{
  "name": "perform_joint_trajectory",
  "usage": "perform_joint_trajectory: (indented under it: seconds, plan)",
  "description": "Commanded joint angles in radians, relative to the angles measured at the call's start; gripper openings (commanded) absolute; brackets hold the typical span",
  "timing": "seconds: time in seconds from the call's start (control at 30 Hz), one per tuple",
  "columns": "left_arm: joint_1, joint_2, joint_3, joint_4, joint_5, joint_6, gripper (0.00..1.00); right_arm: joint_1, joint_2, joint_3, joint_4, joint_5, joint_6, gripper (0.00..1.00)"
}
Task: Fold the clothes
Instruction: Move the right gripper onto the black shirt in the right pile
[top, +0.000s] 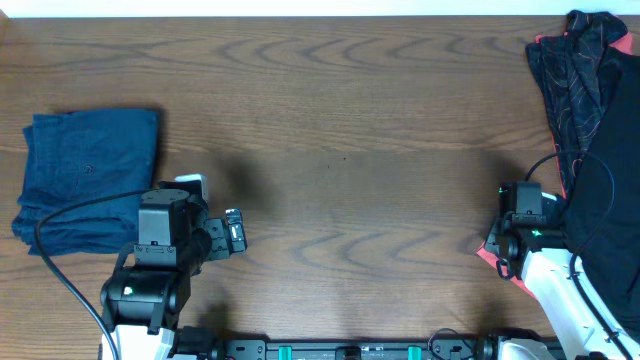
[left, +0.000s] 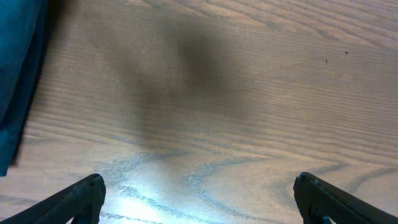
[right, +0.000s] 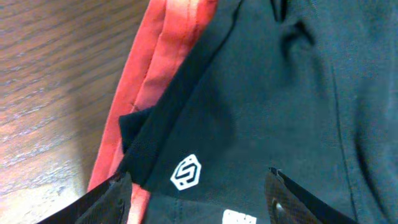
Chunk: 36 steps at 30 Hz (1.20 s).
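A folded blue garment (top: 85, 175) lies at the left of the table; its edge shows at the left of the left wrist view (left: 15, 74). A pile of black clothes (top: 600, 180) with red trim (top: 492, 256) lies at the right. A dark patterned garment (top: 575, 70) lies at the back right. My left gripper (left: 199, 202) is open and empty over bare wood, to the right of the blue garment. My right gripper (right: 199, 199) is open, close above black cloth (right: 267, 106) with a white logo (right: 187, 172) and a red edge (right: 149, 81).
The brown wooden table (top: 350, 120) spans the view. Black cables run from both arms, one over the blue garment (top: 75, 215) and one over the black clothes (top: 560, 160). The arm bases stand at the front edge.
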Motion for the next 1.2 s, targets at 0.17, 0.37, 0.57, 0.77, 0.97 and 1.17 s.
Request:
perform_joint_trajectory:
  seconds: [0.17,0.37,0.57,0.77,0.97,1.17]
  plan:
    - [0.008,0.0,0.022,-0.004,0.013,-0.004,0.98,-0.011,0.003,0.013,0.003,-0.07,0.014,0.72]
    - [0.008,0.0,0.022,-0.004,0.013,-0.004,0.98,-0.012,0.006,0.013,0.012,-0.04,0.014,0.72]
    - [0.008,0.0,0.022,-0.004,0.013,-0.004,0.98,-0.012,0.059,0.012,0.036,-0.04,0.014,0.72]
    - [0.008,0.0,0.022,-0.004,0.01,-0.004,0.98,-0.012,0.134,0.012,0.055,-0.04,0.014,0.7]
    - [0.008,0.0,0.022,-0.004,0.01,-0.004,0.98,-0.012,0.134,0.012,0.068,-0.04,0.014,0.71]
    - [0.008,0.0,0.022,-0.004,0.01,-0.004,0.98,-0.012,0.119,0.013,0.067,-0.04,0.013,0.71]
